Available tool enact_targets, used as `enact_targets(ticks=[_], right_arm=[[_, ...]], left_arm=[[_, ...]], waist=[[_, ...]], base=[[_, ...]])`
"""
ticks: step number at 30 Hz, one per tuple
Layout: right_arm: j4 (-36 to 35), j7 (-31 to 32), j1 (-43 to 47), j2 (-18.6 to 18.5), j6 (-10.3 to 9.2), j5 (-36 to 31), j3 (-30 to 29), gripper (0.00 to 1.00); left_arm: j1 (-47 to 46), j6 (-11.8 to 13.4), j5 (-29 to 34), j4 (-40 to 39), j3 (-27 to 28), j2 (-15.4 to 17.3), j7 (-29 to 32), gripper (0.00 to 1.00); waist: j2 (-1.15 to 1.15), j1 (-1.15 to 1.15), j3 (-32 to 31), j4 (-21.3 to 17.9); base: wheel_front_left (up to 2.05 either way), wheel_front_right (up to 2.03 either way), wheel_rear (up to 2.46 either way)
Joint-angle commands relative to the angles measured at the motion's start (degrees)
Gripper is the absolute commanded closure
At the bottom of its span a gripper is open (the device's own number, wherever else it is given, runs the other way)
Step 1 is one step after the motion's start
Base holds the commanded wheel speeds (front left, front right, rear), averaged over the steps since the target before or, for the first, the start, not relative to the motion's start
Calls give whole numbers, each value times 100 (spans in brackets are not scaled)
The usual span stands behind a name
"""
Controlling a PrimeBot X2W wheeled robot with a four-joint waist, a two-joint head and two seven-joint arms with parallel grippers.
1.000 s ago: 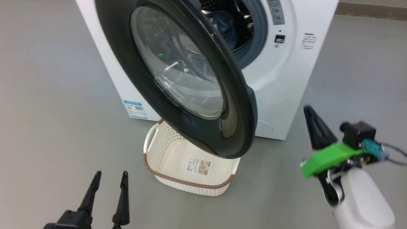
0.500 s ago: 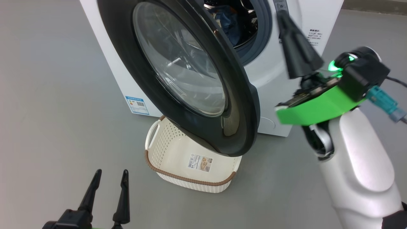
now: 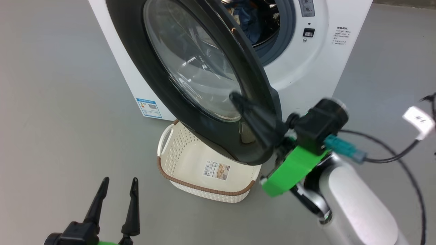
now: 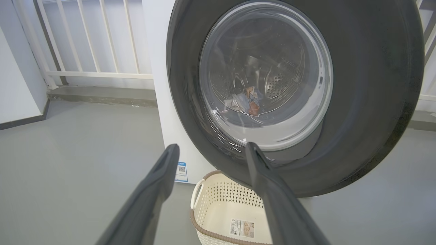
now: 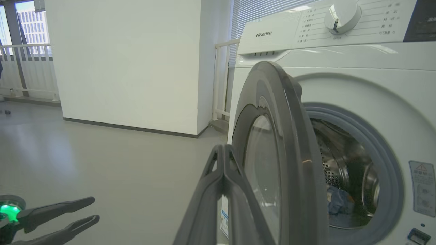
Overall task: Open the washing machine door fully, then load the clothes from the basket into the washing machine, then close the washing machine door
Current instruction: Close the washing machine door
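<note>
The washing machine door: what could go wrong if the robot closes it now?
The shut right hand is beside the glossy washing machine door with narrow tips; a push may slip off its curved face. The door's lower edge hangs over the basket and might brush it. The clothes lie low in the drum; a fold could get pinched.

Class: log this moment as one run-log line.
washing machine door: partly open | clothes: in drum | basket: looks empty | left claw: open, empty | right claw: shut, near door
</note>
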Motion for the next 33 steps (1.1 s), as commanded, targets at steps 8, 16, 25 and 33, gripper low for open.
enact_targets(ticks=[8, 16, 25, 33], right_arm=[[574, 95, 263, -19, 35, 142, 332, 100], [1264, -94, 151, 3, 35, 180, 207, 100], [1831, -277, -35, 39, 35, 132, -18, 100], [2071, -321, -255, 0, 35, 113, -117, 100]], left_arm=[[-292, 42, 50, -159, 166, 60, -60, 0], [-313, 38, 79, -119, 127, 79, -64, 0], [-332, 41, 89, -104, 94, 93, -67, 0], [-348, 72, 88, -148, 99, 73, -69, 0]], waist=[[0, 0, 21, -19], [0, 0, -1, 1], [0, 0, 15, 80], [0, 0, 135, 87]], base=[[0, 0, 0], [0, 0, 0], [0, 0, 0], [0, 0, 0]])
